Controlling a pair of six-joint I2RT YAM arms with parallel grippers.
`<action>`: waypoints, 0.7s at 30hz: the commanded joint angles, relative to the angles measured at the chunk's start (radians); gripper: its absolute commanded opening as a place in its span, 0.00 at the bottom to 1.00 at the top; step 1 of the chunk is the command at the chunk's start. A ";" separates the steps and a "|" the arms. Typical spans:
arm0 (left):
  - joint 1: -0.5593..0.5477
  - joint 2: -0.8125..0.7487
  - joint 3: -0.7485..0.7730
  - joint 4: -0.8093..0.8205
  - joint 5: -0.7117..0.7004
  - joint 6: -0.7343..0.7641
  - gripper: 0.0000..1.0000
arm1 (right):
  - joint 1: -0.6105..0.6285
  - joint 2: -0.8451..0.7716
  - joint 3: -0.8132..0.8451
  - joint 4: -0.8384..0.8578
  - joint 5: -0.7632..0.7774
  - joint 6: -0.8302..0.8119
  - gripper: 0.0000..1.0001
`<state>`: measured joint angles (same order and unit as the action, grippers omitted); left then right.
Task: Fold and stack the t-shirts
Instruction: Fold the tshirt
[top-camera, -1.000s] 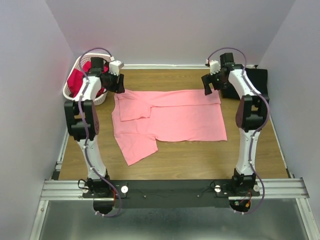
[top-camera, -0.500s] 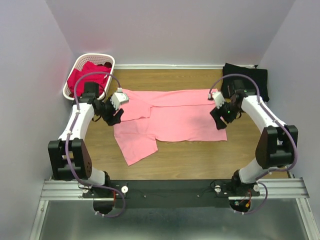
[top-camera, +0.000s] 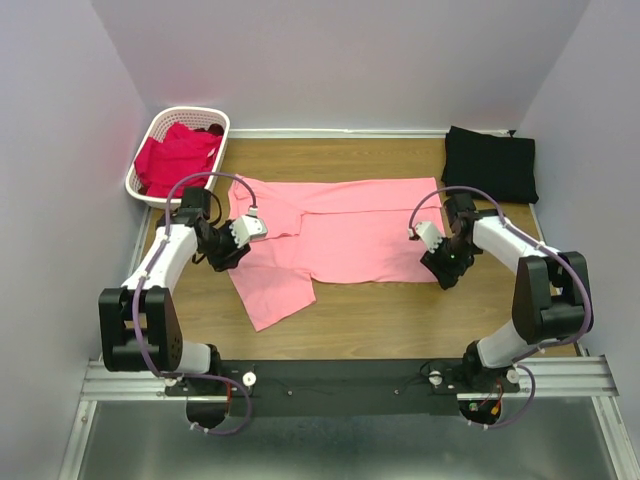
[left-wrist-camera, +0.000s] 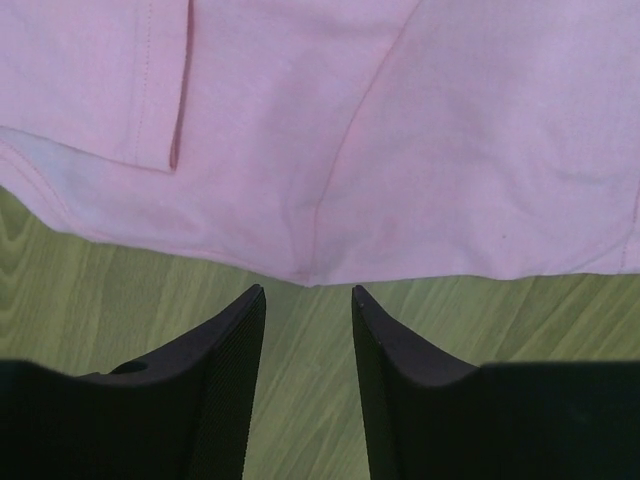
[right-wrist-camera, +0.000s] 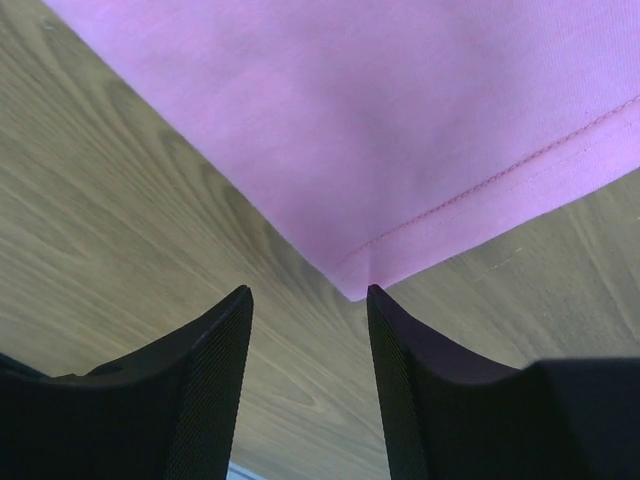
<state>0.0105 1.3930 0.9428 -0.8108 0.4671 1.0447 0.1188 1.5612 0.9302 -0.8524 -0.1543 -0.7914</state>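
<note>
- The left gripper (left-wrist-camera: 305, 292) has its jaws apart with nothing between them. The tips sit low over the wooden table (top-camera: 400, 310), just short of the left edge of the salmon-pink t-shirt (top-camera: 350, 235).
- The right gripper (right-wrist-camera: 308, 292) also has its jaws apart and holds nothing. The stitched near-right corner of the pink shirt lies just ahead of the gap between its fingertips, not yet inside it.
- The pink shirt is spread flat across the middle of the table. One sleeve is folded onto its body at the far left, and the other pokes out toward the near edge.
- The black t-shirt (top-camera: 490, 163) lies folded at the far right corner, apart from the pink one.
- The magenta-red t-shirts (top-camera: 175, 155) are heaped in the white slotted basket (top-camera: 190, 110) at the far left.
- A second ago both arms stood tall at the pink shirt's far edge, the left by the basket and the right in front of the black shirt.
- Both have since swung down and toward the near side.
- The pink shirt has not shifted.
</note>
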 joint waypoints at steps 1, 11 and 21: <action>-0.036 -0.002 -0.024 0.053 -0.051 0.011 0.46 | 0.007 -0.017 -0.037 0.081 0.048 -0.026 0.55; -0.135 -0.011 -0.124 0.125 -0.143 0.052 0.45 | 0.016 0.003 -0.077 0.134 0.082 -0.023 0.25; -0.185 0.054 -0.186 0.214 -0.228 0.071 0.45 | 0.016 0.008 -0.071 0.135 0.107 -0.019 0.01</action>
<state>-0.1661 1.4197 0.7856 -0.6369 0.2989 1.0893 0.1299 1.5612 0.8711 -0.7376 -0.0742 -0.8108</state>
